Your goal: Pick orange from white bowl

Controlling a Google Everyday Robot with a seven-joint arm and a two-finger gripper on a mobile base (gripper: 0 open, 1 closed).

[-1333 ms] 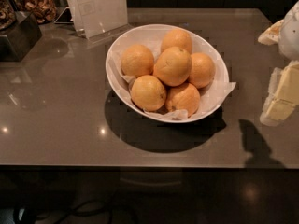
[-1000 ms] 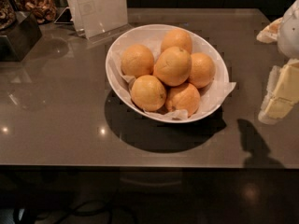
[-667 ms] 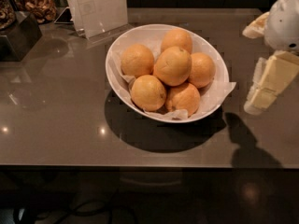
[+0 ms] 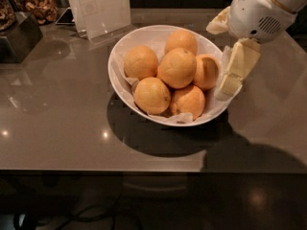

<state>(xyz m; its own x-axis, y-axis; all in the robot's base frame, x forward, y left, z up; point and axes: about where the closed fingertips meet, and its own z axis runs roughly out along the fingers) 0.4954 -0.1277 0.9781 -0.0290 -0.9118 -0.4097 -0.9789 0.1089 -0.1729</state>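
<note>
In the camera view the white bowl [image 4: 116, 66] sits mid-table, its right rim directly under the gripper [image 4: 219, 57], whose cream fingers [image 4: 238, 61] stand spread apart and hold nothing; the lower one hangs over the rim, its tip just inside, beside the crinkled paper [image 4: 178, 118]. The orange [image 4: 177, 67] lies on top in the middle of the pile, crowded by five smaller oranges [image 4: 152, 95], with its top uncovered. Behind the bowl's left rim stands a sign card [image 4: 100, 8], and a dark box [image 4: 18, 38] sits at the far left. The glossy grey table [image 4: 57, 123] is bare left and front of the bowl, and its front edge runs across the lower frame.
</note>
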